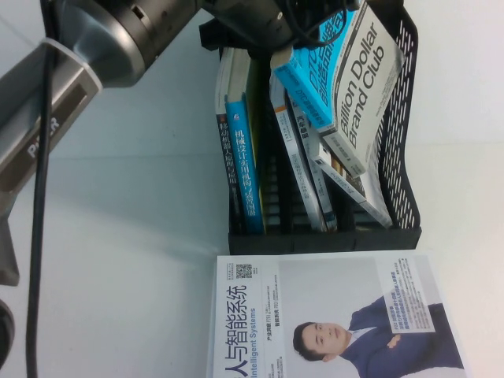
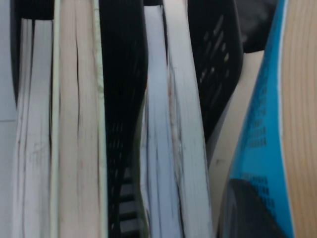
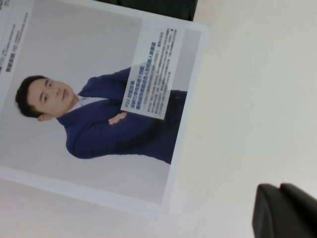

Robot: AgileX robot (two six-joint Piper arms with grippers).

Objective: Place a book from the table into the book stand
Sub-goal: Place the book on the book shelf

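Leaning at a slant over the right slot of the book stand (image 1: 405, 118), the book (image 1: 346, 79) is held by its upper end in the left gripper (image 1: 303, 35), whose clasp is judged clenched on it, though the fingers are largely hidden. A snag could be expected: the book's lower edge rests across tilted volumes already in that slot, so jamming or tipping may follow if it is let go. "Billion Dollar Brand Club" is legible on its cover. "Intelligent Systems" is printed on the white book (image 1: 331, 315) lying on the desk (image 1: 118, 236). Only a dark tip of the right gripper (image 3: 285, 210) is seen above the desk; it is shut on nothing.
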